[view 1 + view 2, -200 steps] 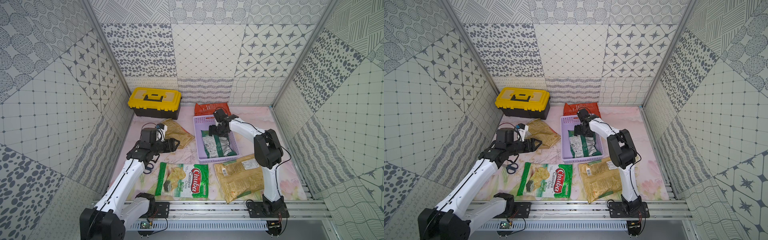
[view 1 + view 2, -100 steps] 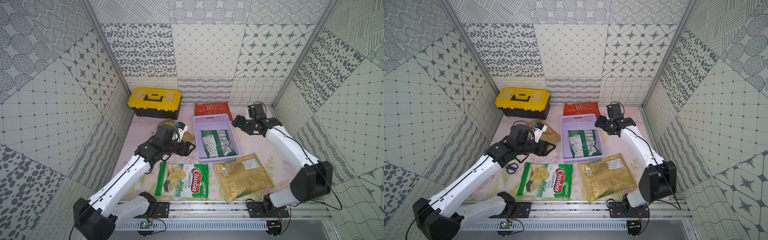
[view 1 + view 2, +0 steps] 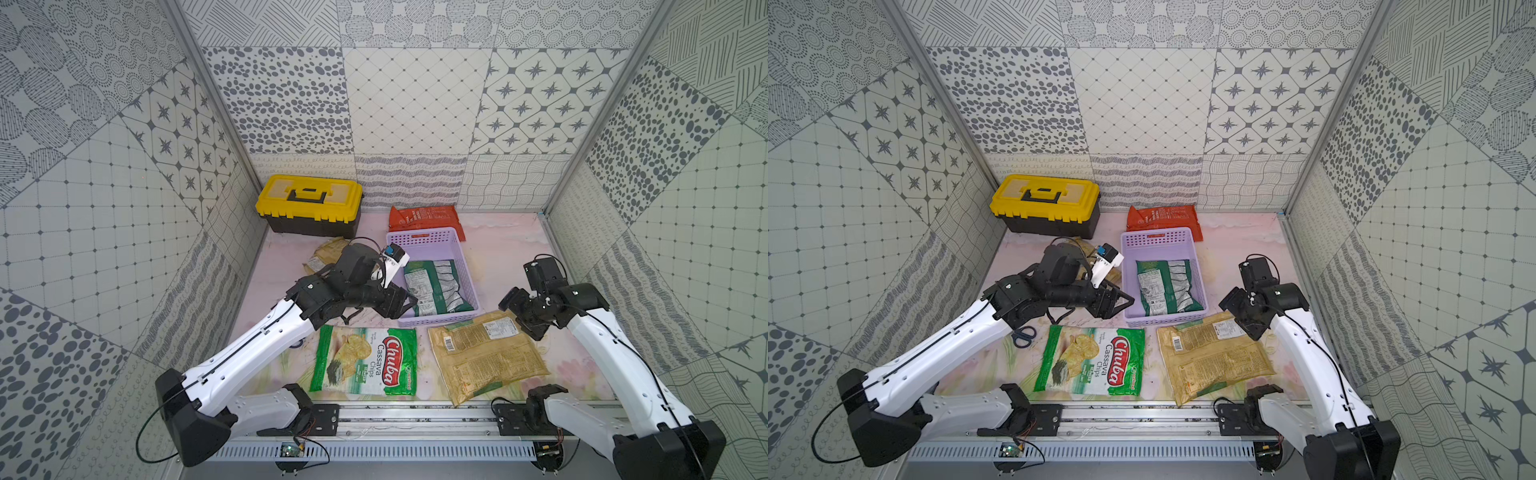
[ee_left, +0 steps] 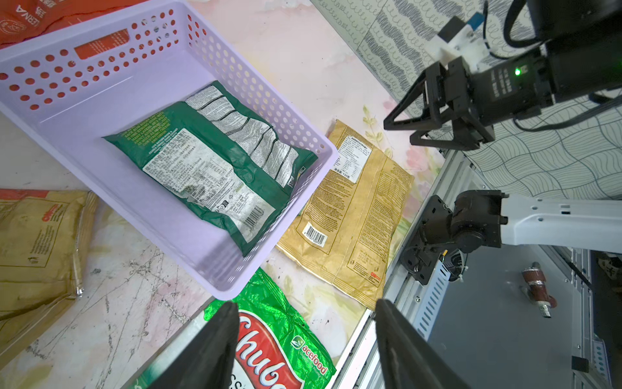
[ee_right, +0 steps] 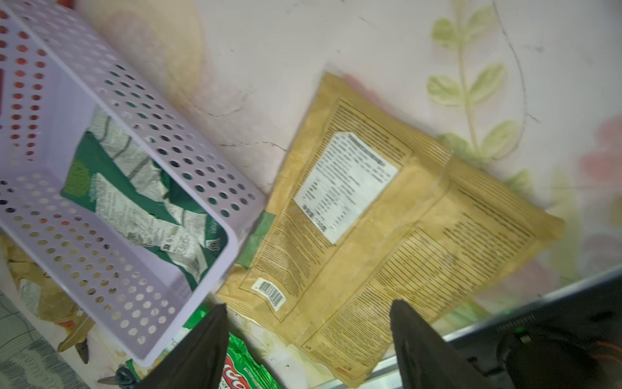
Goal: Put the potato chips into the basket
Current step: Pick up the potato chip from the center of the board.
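Hands hang open and empty: right hand (image 4: 398, 134) nearest the flat golden-tan crinkly snack bag (image 3: 486, 357) lying diagonally just beside the lavender perforated plastic basket (image 3: 424, 241), left hand (image 3: 1121, 305) farther.

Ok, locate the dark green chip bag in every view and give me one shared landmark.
Top view: the dark green bag lies inside the basket, toward its near end.
Top view: the dark green bag likewise inside the basket, near end.
Left wrist: mid-frame, label side up, on the basket floor.
Right wrist: seen over the basket's perforated wall, partly behind it.
Shared landmark: the lavender basket around it.
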You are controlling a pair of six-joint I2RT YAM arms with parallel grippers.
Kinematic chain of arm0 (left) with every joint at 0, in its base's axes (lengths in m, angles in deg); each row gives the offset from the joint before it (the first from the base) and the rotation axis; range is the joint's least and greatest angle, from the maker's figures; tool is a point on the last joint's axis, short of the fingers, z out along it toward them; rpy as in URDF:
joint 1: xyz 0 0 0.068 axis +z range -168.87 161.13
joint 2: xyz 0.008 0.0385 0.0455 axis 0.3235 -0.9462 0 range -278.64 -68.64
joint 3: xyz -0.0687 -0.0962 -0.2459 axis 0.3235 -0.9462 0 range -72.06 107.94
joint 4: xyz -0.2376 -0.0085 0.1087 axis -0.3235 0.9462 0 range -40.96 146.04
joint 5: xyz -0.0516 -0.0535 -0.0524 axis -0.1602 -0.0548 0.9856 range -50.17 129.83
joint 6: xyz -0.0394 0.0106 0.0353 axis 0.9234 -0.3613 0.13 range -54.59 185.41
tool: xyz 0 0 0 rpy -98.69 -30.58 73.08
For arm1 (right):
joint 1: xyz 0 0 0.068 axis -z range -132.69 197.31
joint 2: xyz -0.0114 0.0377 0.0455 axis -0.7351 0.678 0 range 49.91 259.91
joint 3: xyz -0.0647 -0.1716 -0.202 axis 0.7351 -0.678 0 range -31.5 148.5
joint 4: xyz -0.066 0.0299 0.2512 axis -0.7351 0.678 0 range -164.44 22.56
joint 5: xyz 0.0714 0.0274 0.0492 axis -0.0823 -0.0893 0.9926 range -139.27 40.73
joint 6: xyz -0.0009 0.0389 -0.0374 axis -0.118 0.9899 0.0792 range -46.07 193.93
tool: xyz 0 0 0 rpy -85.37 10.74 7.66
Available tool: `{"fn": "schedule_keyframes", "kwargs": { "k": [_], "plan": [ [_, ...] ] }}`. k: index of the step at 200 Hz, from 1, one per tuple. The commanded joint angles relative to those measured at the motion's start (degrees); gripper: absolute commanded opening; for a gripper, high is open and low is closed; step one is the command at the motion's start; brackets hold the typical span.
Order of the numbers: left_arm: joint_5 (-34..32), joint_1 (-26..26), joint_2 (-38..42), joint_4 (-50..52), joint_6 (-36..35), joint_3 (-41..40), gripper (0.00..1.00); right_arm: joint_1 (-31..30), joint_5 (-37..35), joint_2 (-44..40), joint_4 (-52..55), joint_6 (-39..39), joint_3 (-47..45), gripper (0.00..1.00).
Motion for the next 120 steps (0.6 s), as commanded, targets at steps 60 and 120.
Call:
{"fn": "schedule_keyframes", "kwargs": {
  "k": [60,120],
  "plan": [
    [-2.27,-0.62,-1.02,0.88,-7.44,-1.95,0.69,0.04,0.26,-13.74,11.96,18.0,-14.31,0.82],
    [-2.59,-0.62,-1.2,-0.71,-8.17,-4.43,0.7,0.04,1.43,-12.68,2.84,21.65,-21.3,0.79]
  ]
}}
